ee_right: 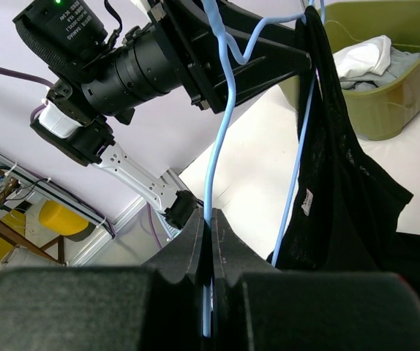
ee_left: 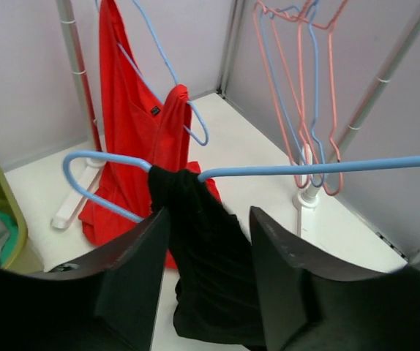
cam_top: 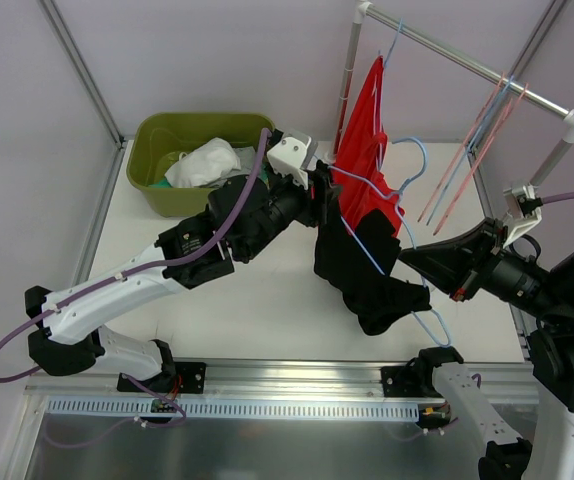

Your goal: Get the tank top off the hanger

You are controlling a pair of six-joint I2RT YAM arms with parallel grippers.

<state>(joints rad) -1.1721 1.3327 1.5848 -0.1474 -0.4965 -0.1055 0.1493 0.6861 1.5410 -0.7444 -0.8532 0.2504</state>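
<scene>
A black tank top (cam_top: 367, 280) hangs bunched on a light blue hanger (ee_left: 305, 168) above the middle of the table. My right gripper (cam_top: 407, 258) is shut on the hanger's wire (ee_right: 217, 161), which runs straight up from between its fingers (ee_right: 210, 219). The black cloth (ee_right: 342, 168) droops to the right of that wire. My left gripper (cam_top: 322, 200) is at the garment's upper end, where the strap (ee_left: 210, 270) loops over the hanger. Its jaws (ee_left: 208, 219) stand open on either side of the strap, with a gap on the right side.
A red top (cam_top: 367, 140) on another blue hanger hangs from the rack's rail (cam_top: 467, 60) right behind the black one. Several pink and blue bare hangers (cam_top: 477, 150) hang further right. A green bin (cam_top: 157, 150) with white cloth sits at the back left.
</scene>
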